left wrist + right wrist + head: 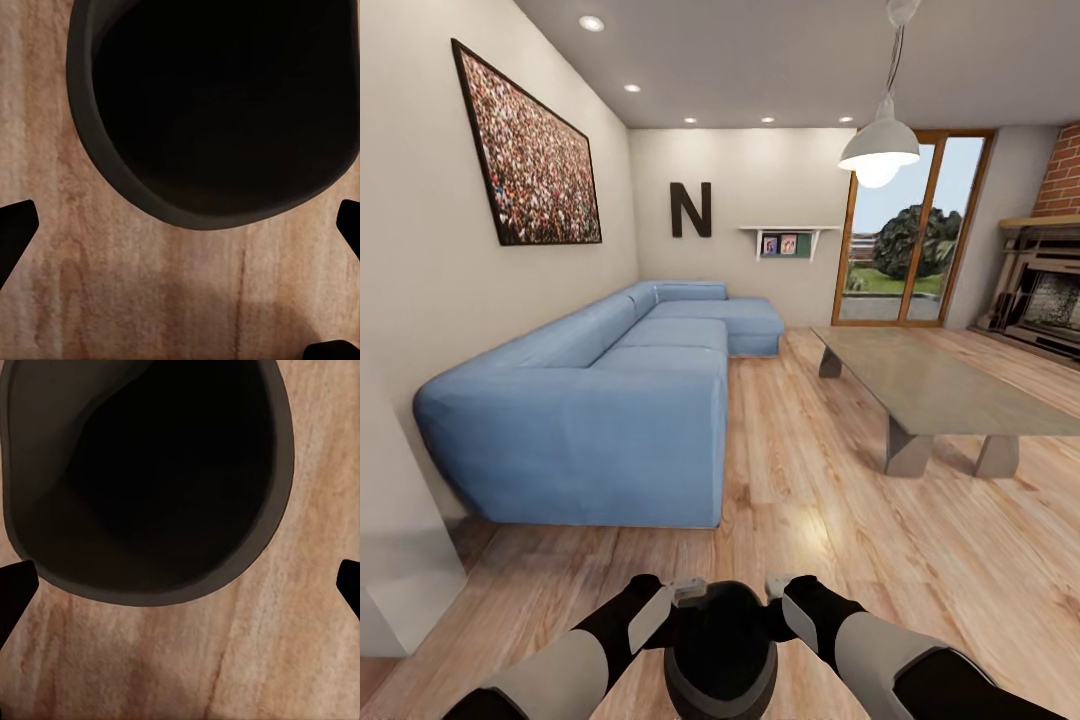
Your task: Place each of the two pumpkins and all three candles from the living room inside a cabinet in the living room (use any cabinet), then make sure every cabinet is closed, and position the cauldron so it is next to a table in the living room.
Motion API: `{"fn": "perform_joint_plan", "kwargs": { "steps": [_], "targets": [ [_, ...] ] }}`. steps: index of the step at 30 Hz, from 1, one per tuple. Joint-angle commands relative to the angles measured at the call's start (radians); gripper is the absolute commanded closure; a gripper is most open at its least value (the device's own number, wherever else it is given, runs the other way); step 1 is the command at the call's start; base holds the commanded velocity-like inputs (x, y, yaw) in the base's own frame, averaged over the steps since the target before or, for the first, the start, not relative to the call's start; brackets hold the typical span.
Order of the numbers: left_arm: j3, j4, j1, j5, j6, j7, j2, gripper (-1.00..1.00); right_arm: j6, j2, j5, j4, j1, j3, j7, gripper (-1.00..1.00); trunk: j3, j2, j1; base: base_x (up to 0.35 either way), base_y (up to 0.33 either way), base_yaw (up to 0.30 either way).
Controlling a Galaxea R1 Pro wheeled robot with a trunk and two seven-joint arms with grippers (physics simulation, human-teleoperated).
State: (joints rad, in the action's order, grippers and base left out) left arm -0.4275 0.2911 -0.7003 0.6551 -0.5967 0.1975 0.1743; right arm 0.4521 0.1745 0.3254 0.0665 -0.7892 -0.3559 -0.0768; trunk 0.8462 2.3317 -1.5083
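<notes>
The black cauldron (720,650) sits low in front of me in the head view, between my two forearms, its wide dark mouth facing up. My left gripper (672,600) is at its left side and my right gripper (785,592) at its right side. In the left wrist view the cauldron (217,112) lies just beyond the left gripper (180,229), whose fingers are spread wide over bare floor. The right wrist view shows the same: the cauldron (150,480) beyond the open right gripper (180,585). The grey low table (950,390) stands ahead to the right. Pumpkins, candles and cabinet are out of view.
A long blue corner sofa (610,400) runs along the left wall. A strip of wooden floor (810,500) lies between it and the table. A white wall corner (400,570) juts in at my near left. A fireplace (1050,300) and glass doors (910,230) are at the far right.
</notes>
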Motion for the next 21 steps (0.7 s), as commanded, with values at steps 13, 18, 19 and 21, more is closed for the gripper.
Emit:
{"fn": "perform_joint_plan", "kwargs": {
  "steps": [13, 18, 19, 21],
  "targets": [
    [-0.007, -0.003, 0.000, 0.010, -0.003, 0.009, -0.002, -1.00, 0.003, 0.000, 0.006, 0.000, -0.001, -0.008, 0.000, -1.00, 0.001, 0.000, 0.000, 0.161, -0.047, 0.000],
    [-0.008, -0.022, 0.000, 0.009, -0.003, 0.019, -0.003, -1.00, 0.003, 0.000, 0.006, 0.000, -0.001, -0.009, 0.000, -1.00, 0.001, 0.000, 0.000, 0.017, -0.005, 0.000],
    [-0.008, -0.022, 0.000, 0.009, -0.003, 0.019, -0.003, -1.00, 0.003, 0.000, 0.006, 0.000, -0.001, -0.009, 0.000, -1.00, 0.004, 0.007, -0.004, 0.006, -0.002, 0.000],
    [-0.007, -0.024, 0.000, 0.009, -0.003, 0.020, -0.003, -1.00, 0.003, 0.000, 0.006, 0.000, -0.001, -0.009, 0.000, -1.00, 0.010, 0.021, -0.011, 0.003, -0.001, 0.000]
  ]
}}
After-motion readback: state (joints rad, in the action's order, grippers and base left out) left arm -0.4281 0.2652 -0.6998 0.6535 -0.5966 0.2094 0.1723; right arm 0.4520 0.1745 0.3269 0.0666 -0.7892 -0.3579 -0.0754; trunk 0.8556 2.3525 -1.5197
